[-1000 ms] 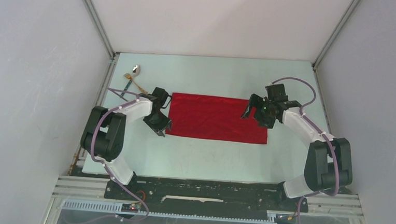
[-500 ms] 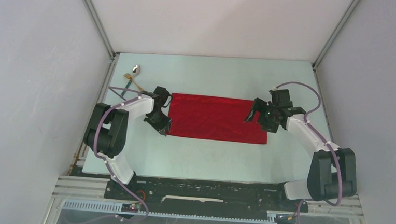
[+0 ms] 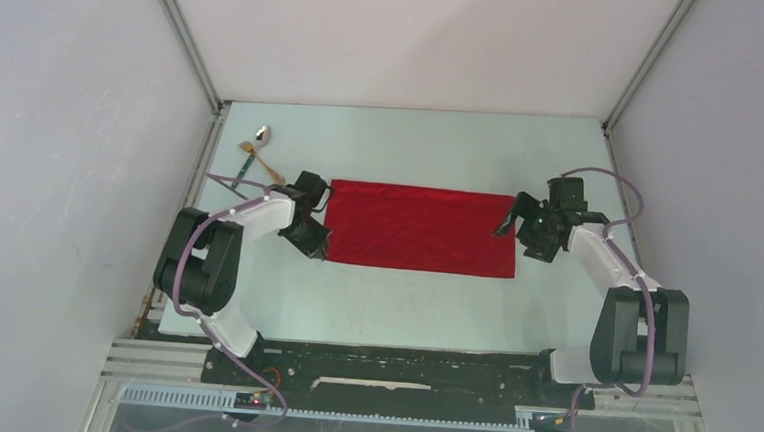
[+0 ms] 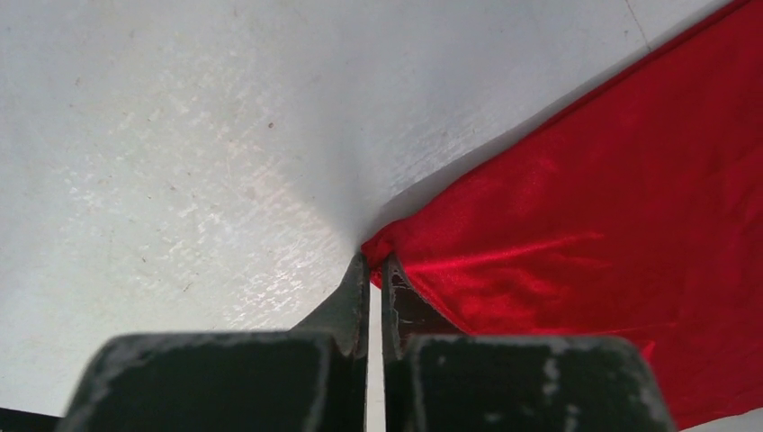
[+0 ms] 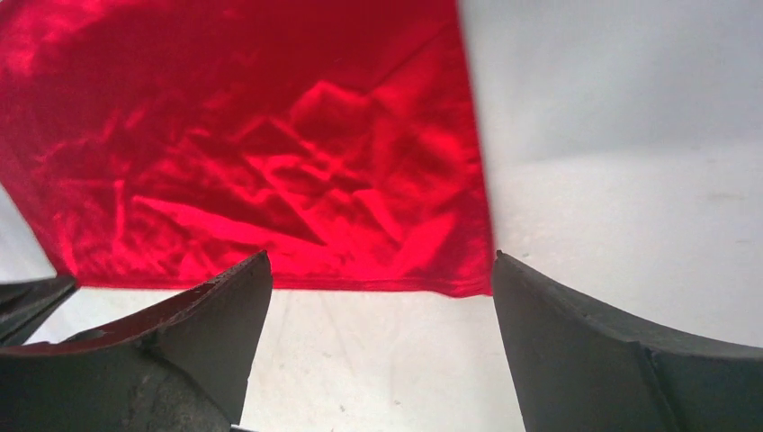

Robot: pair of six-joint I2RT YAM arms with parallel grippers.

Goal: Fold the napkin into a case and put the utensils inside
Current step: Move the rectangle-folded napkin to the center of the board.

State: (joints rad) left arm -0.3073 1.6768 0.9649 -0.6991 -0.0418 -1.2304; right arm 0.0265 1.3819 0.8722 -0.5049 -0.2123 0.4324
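Folding stage, viewed from above and from both wrists. The napkin (image 3: 422, 229) is lying flat on the table (image 3: 402, 307) as a wide red rectangle between the two arms. It is not yet narrowed to the case. The utensils (image 3: 254, 150) are lying well apart from it, near the far-left corner of the table, and are not being touched.

The near-left corner of the napkin is being pinched by the left gripper (image 3: 320, 251). In the left wrist view the jaws are being held closed, with the cloth corner caught at their tips and drawn into a small raised peak. The right gripper (image 3: 520, 233) is being held at the napkin's right-hand edge with its jaws spread wide and nothing between them. In the right wrist view a right-hand corner of the cloth is being framed between the two fingers (image 5: 216, 315).

The step in hand is judged to be the adjusting of the left corner for a further lengthwise fold. The next move is judged to call for the left corner being drawn toward the near side, while the right jaws are kept open and moved to the far-right corner. Only the left corner would be shifted a little before being let go, so that the cloth is kept taut and the edges are kept aligned.
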